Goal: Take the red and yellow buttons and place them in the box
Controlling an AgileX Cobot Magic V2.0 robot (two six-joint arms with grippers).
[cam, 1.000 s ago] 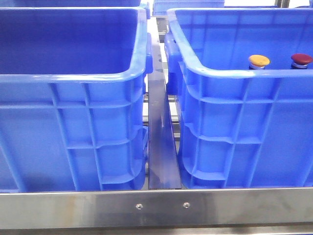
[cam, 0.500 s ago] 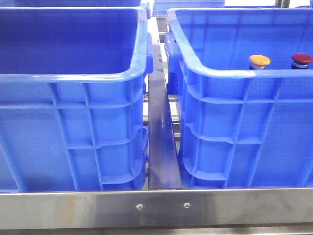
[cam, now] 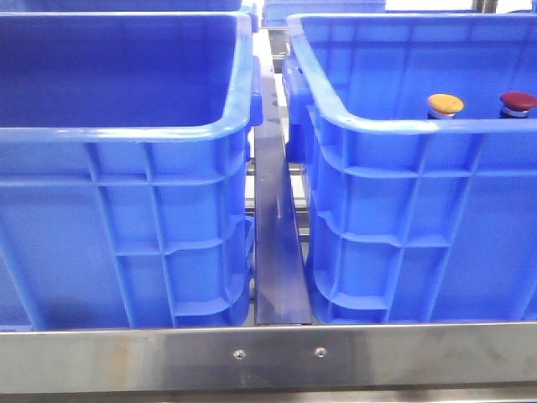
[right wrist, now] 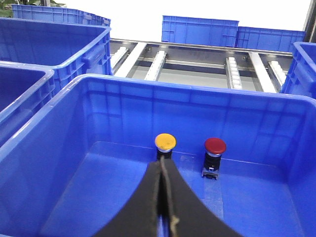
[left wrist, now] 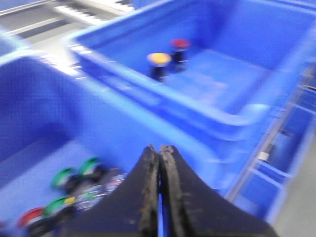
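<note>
- Steel framing fronts your two blue crates.
- Right crate (cam: 403, 243) holds the yellow button (right wrist: 165, 141) and red button (right wrist: 215, 146), upright, side by side.
- Left crate (cam: 126, 235) holds mixed buttons (left wrist: 74, 190).
- Your right gripper (right wrist: 163, 170), closed and empty, sits well back from yellow.
- Left gripper (left wrist: 159, 158), closed, empty, is well apart.

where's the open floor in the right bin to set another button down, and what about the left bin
In the right bin, the floor is bare between the yellow button and the left wall, and toward the near wall. Only the gap between it and the red button is tight. The left bin has green and red buttons clustered in one part; bare floor borders them.
</note>
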